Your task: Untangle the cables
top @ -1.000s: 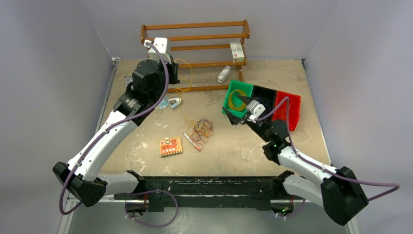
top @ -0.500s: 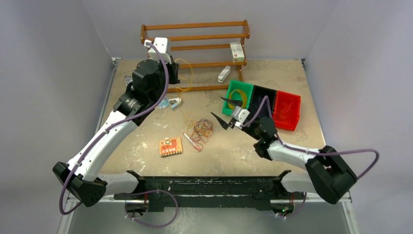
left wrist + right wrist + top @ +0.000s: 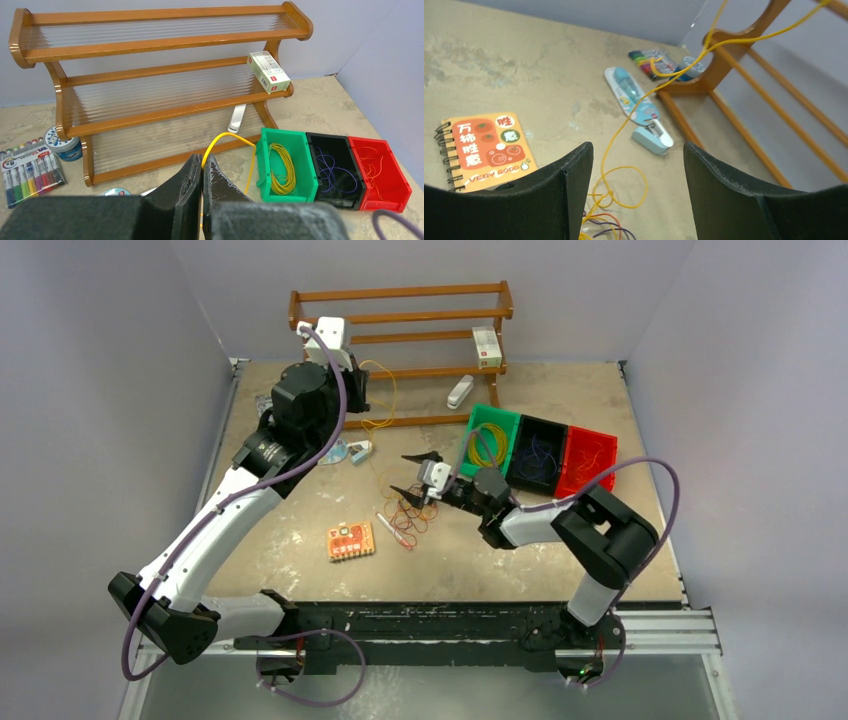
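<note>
Just before the wooden rack [image 3: 400,315], the left gripper [image 3: 201,162] pinches a yellow cable [image 3: 227,136] aloft, likely drawing it from the tangle of cables [image 3: 412,512] lying farther out. There the right gripper [image 3: 402,474] hovers spread, seemingly to hold it down.

The table [image 3: 290,545] is open beside the notebook [image 3: 350,540]. A raised yellow cable [image 3: 624,128] (running toward the rack [image 3: 400,332]) fences the tangle's [image 3: 412,508] far side.

"VERY GOOD", 万柿胜意 on notebook [image 3: 484,150]; "8" on marker pack [image 3: 29,172].
</note>
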Controlling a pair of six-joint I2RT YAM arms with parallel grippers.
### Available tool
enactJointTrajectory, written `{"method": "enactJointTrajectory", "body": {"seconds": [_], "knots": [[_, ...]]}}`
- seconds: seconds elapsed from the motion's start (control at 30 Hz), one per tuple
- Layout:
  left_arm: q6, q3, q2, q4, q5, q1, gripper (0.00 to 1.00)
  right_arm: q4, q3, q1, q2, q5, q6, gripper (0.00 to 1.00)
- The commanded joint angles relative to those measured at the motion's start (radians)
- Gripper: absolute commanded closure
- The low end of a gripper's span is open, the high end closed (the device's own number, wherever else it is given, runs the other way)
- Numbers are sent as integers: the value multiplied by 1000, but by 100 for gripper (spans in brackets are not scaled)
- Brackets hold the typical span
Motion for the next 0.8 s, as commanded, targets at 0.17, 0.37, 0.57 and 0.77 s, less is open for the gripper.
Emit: {"method": "enactJointTrajectory", "body": {"seconds": [0.17, 0.37, 0.57, 0.77], "knots": [[0, 43, -20, 39, 2, 3, 100, -59, 128, 36, 131, 60, -150, 33], [-2, 37, -22, 41, 3, 4, 100, -116, 165, 38, 185, 84, -203, 34], [-2, 33, -27, 32, 1, 3, 100, -181, 192, 38, 223, 116, -235, 44], [-3, 23, -35, 34, -9, 3, 100, -184, 208, 38, 220, 133, -223, 78]]}}
